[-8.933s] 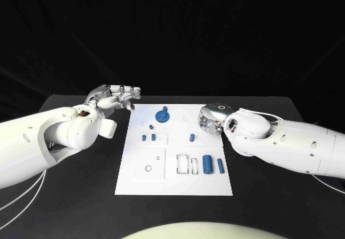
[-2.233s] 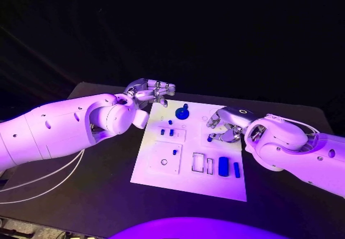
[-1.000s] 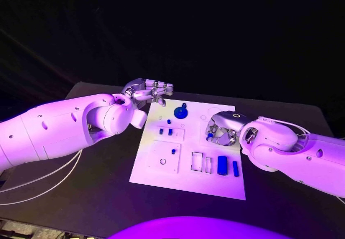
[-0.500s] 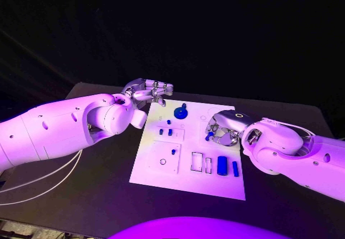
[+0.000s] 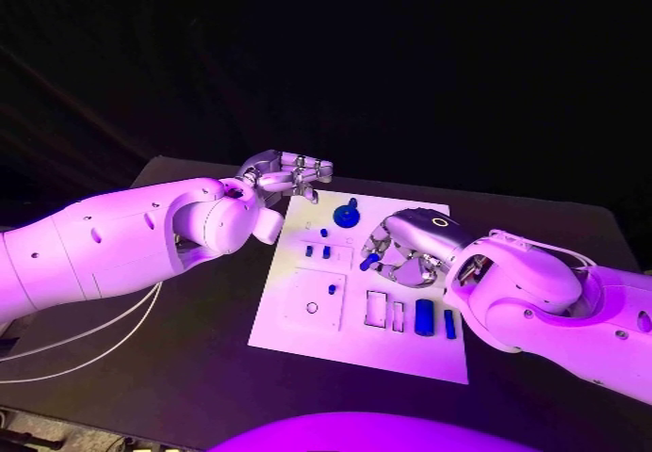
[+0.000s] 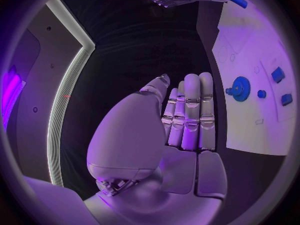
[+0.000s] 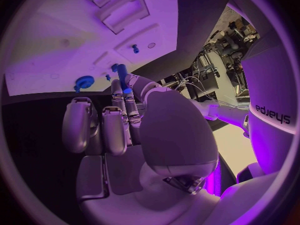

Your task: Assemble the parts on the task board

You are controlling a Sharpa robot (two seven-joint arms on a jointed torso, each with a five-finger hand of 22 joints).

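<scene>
One short blue peg (image 5: 369,261), cylindrical, pinched in right hand (image 5: 402,256).

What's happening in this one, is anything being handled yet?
Yes. The right hand is over the middle of the task board, pinching a small blue peg at its fingertips. The left hand hovers by the board's far left corner, fingers curled, holding nothing. A blue gear and other blue parts sit on the board.

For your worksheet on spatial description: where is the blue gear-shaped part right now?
In the head view the blue gear-shaped part sits at the far end of the task board, between the left hand and the right hand, touching neither.
</scene>
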